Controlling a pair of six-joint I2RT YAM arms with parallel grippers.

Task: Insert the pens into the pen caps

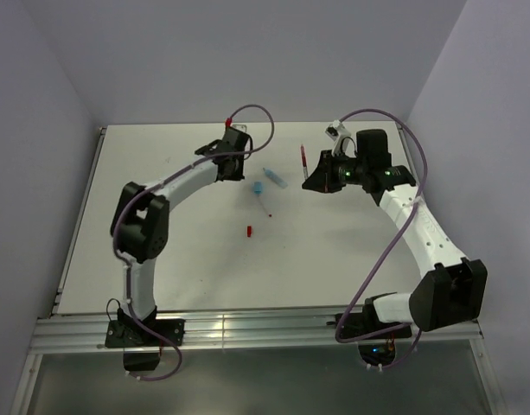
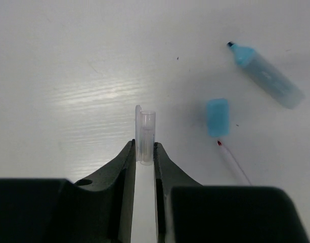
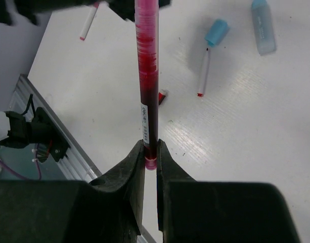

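Note:
My left gripper (image 1: 229, 137) (image 2: 144, 149) is shut on a clear pen cap (image 2: 146, 132), which sticks out past the fingertips above the table. In the right wrist view that cap (image 3: 89, 23) can't be made out. My right gripper (image 1: 309, 181) (image 3: 150, 152) is shut on the bottom end of a dark red pen (image 1: 304, 160) (image 3: 147, 76), held in the air. On the table lie a light blue cap (image 1: 258, 187) (image 2: 217, 117) (image 3: 217, 32), a thin white pen with a red tip (image 1: 265, 206) (image 2: 234, 162) (image 3: 204, 71) and a small red cap (image 1: 249, 231) (image 3: 163, 96).
A light blue marker (image 1: 276, 178) (image 2: 266, 76) (image 3: 262, 25) lies uncapped beside the blue cap. The white table (image 1: 196, 221) has walls at the back and sides and a metal rail (image 1: 265, 327) along its near edge.

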